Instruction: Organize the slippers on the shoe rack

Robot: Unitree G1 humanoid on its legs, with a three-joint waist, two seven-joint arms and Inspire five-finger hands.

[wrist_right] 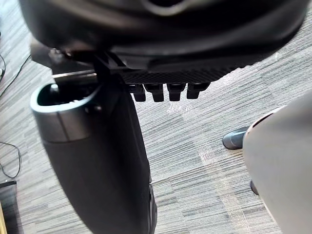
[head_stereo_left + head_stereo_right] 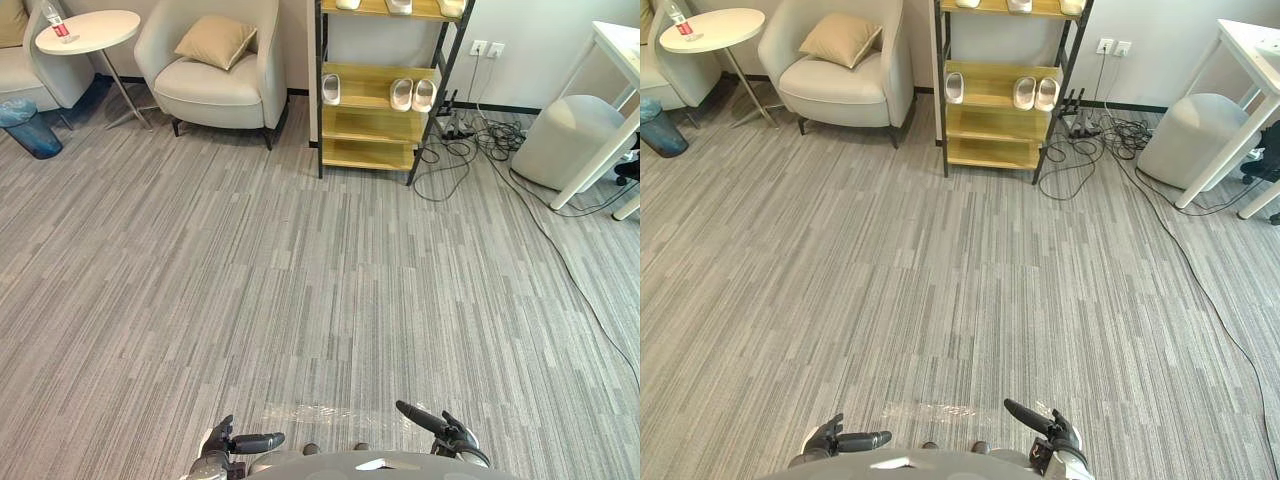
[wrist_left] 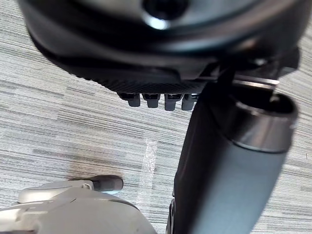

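Observation:
The wooden shoe rack [image 2: 372, 124] with a black frame stands far ahead against the back wall. Its middle shelf holds one white slipper [image 2: 331, 89] at the left and a white pair [image 2: 412, 95] at the right. More white slippers [image 2: 399, 6] lie on the top shelf, and the lowest shelf is bare. My left hand [image 2: 232, 442] and right hand [image 2: 445, 430] hang low at the near edge, far from the rack. Both are open and hold nothing. Past the left thumb [image 3: 229, 161] and the right thumb [image 1: 97, 161] lies grey carpet.
A beige armchair [image 2: 215, 70] with a cushion stands left of the rack. Further left are a round white side table [image 2: 88, 30] and a blue bin [image 2: 28, 125]. Cables [image 2: 470, 140], a grey pouf [image 2: 570, 140] and a white desk [image 2: 620, 60] lie to the right.

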